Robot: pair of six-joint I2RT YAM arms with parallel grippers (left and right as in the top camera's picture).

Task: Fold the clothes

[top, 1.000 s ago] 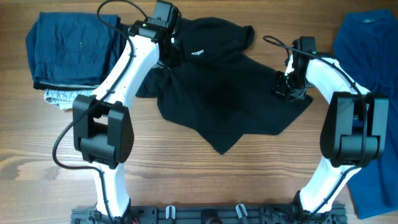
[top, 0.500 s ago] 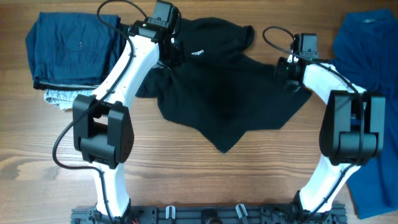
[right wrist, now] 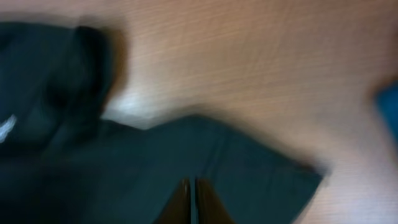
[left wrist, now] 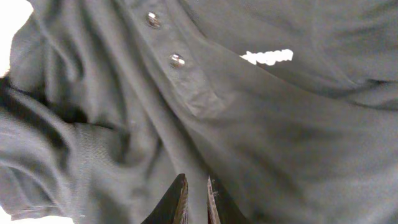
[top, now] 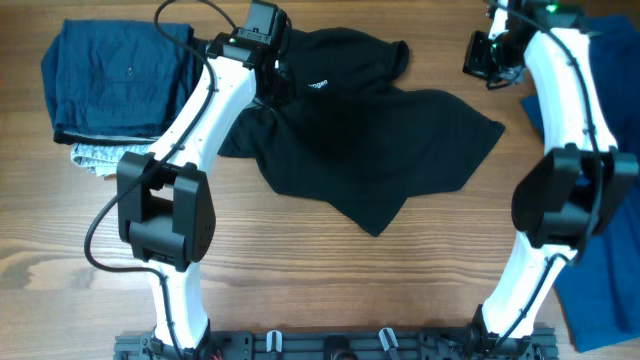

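Observation:
The black polo shirt (top: 370, 140) lies spread and rumpled on the wooden table, its white chest lettering (top: 318, 86) near the far side. My left gripper (top: 272, 80) hovers above it beside the collar. The left wrist view shows the button placket (left wrist: 177, 60), the lettering (left wrist: 267, 57) and my left gripper (left wrist: 195, 193) shut and empty above the shirt's fabric. My right gripper (top: 487, 58) is raised at the far right, off the shirt, shut and empty. In the right wrist view it (right wrist: 193, 186) hangs above the shirt's corner (right wrist: 261, 174). A bright blue shirt (top: 600, 60) lies at the right edge.
A folded dark blue garment (top: 115, 80) sits at the far left on top of a pale patterned one (top: 95, 155). The blue shirt's cloth continues down the right edge (top: 605, 290). Bare wood (top: 300, 290) lies in front of the shirt.
My right gripper has left the shirt's right hem and swung up toward the far right. The shirt's right corner has shifted farther back. The left gripper has stayed put.

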